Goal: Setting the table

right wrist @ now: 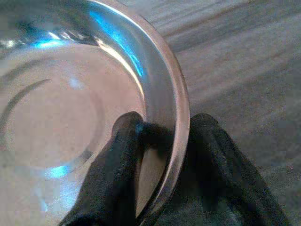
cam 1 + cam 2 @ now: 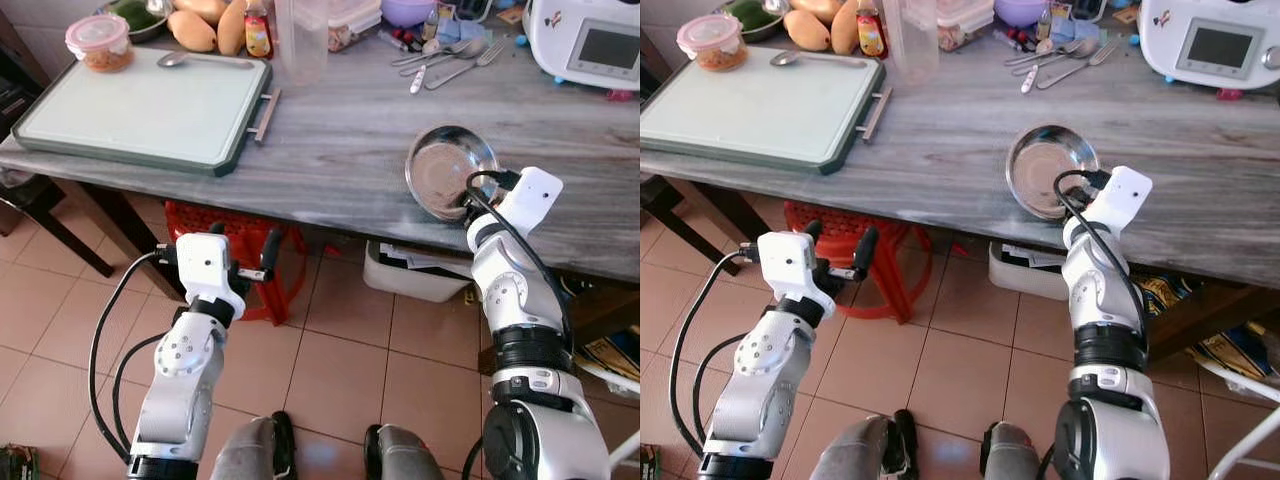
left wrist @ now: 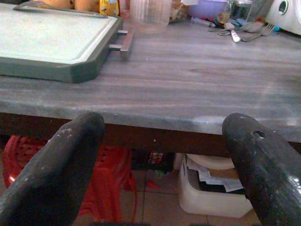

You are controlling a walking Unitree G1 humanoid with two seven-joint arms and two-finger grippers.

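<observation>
Right gripper [image 1: 160,141]: pinching the near rim of the steel bowl [image 2: 445,170], one finger lying inside the wall and the other pressing outside.
Bowl position: sitting tilted on the grey wooden table [image 2: 340,150], close to its front edge, well to the right of the green tray [image 2: 140,105].
Key relation: the bowl is lying straight ahead of the right gripper and already in its grasp; the tray is lying off to the left, nearer the left arm.
Right arm pose: reaching upward from below the table edge, forearm nearly vertical, wrist bending over the edge toward the bowl.
Left gripper [image 2: 250,262]: held just in front of the table edge with fingers spread wide and holding nothing, pointing toward the tabletop.
Likely step: probably carrying the bowl to a place setting.
</observation>
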